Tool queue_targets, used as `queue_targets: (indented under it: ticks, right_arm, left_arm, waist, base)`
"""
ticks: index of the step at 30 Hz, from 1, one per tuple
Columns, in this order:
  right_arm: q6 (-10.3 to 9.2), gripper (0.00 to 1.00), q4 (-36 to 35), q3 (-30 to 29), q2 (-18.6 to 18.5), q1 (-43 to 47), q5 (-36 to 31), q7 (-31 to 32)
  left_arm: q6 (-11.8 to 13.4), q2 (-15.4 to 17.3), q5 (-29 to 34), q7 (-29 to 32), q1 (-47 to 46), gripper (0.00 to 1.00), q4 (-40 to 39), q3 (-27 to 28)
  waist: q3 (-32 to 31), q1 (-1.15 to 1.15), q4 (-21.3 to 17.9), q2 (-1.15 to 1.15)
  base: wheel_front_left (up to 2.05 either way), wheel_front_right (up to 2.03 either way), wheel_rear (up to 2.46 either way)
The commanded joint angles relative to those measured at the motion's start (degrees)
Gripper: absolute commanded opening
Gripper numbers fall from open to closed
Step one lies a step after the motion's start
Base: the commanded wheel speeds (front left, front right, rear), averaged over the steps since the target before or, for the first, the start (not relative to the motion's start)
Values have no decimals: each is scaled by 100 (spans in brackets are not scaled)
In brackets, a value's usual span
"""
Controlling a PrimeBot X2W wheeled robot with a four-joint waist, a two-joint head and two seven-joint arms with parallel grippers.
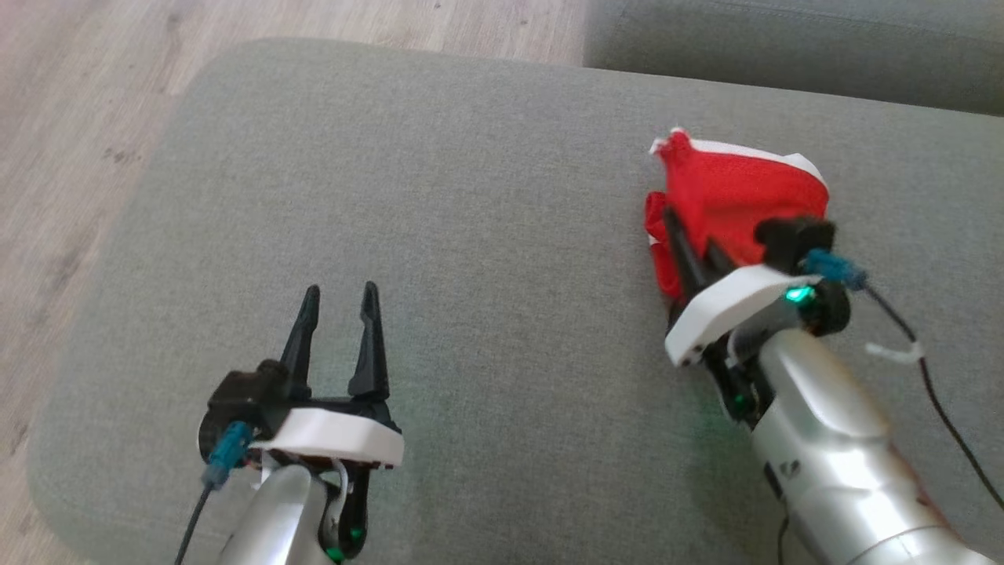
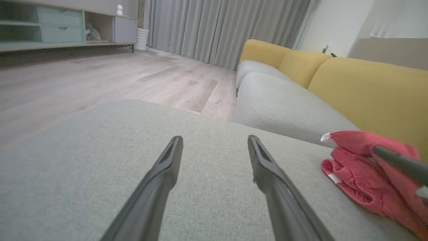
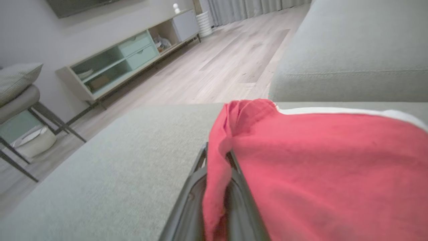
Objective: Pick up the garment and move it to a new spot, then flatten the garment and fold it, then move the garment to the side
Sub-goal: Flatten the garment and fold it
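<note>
The red garment [image 1: 737, 196] lies folded into a compact packet at the right of the grey sofa cushion [image 1: 486, 196], a fold pinched by the clenched fingers of the right gripper [image 1: 689, 235]. The left gripper [image 1: 341, 294] hovers well apart, fingers released. This looks like the folding step; the next move calls for laying the fold down and releasing it.

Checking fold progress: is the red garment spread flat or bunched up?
Neither. The red garment sits in a folded packet on the grey cushion, a fold pinched in the shut right gripper.
</note>
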Motion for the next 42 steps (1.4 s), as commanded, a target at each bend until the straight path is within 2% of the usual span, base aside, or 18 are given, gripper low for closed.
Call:
queue_targets:
  ticks: [1,6,7,8,9,14,20,24,26,27,33,38,42]
  right_arm:
    - [-5,0,-82,170,68,-204,-6,-84]
    - [-5,0,372,783,68,-203,6,-78]
    - [-5,4,432,910,68,-206,-13,-90]
    - [-5,63,478,1015,68,-206,-18,-118]
    - [-5,100,529,1066,68,-216,-14,-164]
    - [-5,100,637,1178,68,-300,-127,-456]
    - [-5,100,414,498,-31,-261,-410,-646]
    - [-5,100,-310,-382,-200,90,-862,-654]
    - [-5,100,-765,-853,-181,365,-1135,-654]
    - [-5,100,-765,-853,-181,365,-1135,-654]
    - [-5,100,-1962,-1903,-51,1264,-2165,-655]
    - [-5,100,-2742,-2234,62,2098,-2378,-656]
    - [-5,100,-2900,-2205,66,2297,-2169,-656]
  left_arm:
    - [20,65,-71,-29,-111,100,-125,145]
    - [81,66,-53,-29,-193,100,-96,189]
    - [87,66,-35,-29,-197,100,-102,203]
    - [89,66,-24,-29,-198,100,-112,218]
    - [89,66,-17,-29,-196,100,-126,235]
    - [63,66,27,-29,-212,100,-212,273]
    - [73,66,57,-29,-244,100,-281,296]
    - [92,66,73,-29,-216,100,-376,328]
    - [98,66,77,-29,-189,100,-435,360]
    - [98,66,77,-29,-189,100,-435,360]
    - [123,70,216,-29,-30,100,-540,476]
    - [97,67,351,-29,134,100,-634,662]
    - [75,67,320,-29,112,100,-661,572]
  waist:
    - [10,0,14,0]
    - [-11,0,-34,0]
    - [-24,0,-63,0]
    - [-41,0,-97,0]
    - [-54,0,-139,0]
    - [-172,0,-373,0]
    - [-382,0,-720,0]
    - [-510,0,-971,0]
    - [-552,0,-1107,0]
    - [-552,0,-1107,0]
    - [-645,0,-1461,0]
    - [-569,0,-1565,0]
    - [-444,0,-1457,0]
  base:
    - [0,0,0]
    - [0,0,0]
    - [0,0,0]
    - [0,0,0]
    - [0,0,0]
    - [0,0,0]
    - [0,0,0]
    - [0,0,0]
    - [0,0,0]
    - [0,0,0]
    - [0,0,0]
    - [0,0,0]
    - [0,0,0]
